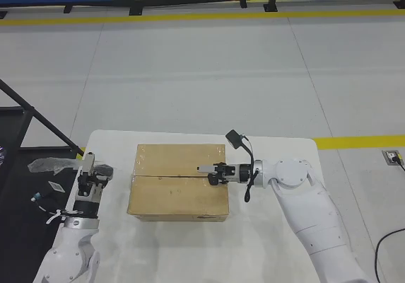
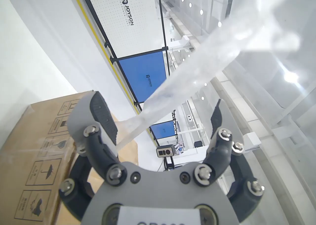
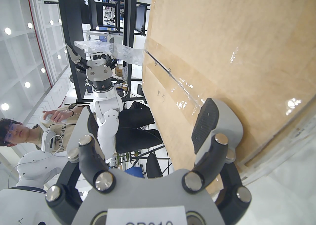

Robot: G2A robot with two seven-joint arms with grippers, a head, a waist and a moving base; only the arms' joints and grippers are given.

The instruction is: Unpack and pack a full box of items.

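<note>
A: Since the brown cardboard box [image 1: 179, 194] sits shut in the middle of the white table [image 1: 280, 233], flaps [image 1: 181, 160] meeting at a centre seam [image 1: 167, 175], how will it handle?

B: Stiff walls, likely weighty if full. The flaps are the light part. Take one by its seam edge, I'd judge.

A: Jaws?

B: Wide apart on the right gripper [image 3: 148, 110] at the seam's end, one pad close against the box top. Wide apart too on the left gripper [image 2: 158, 102] beside the box's end, a strip of clear packing tape [image 2: 187, 68] clinging to one pad: limp, sticky, awkward to shed.
</note>
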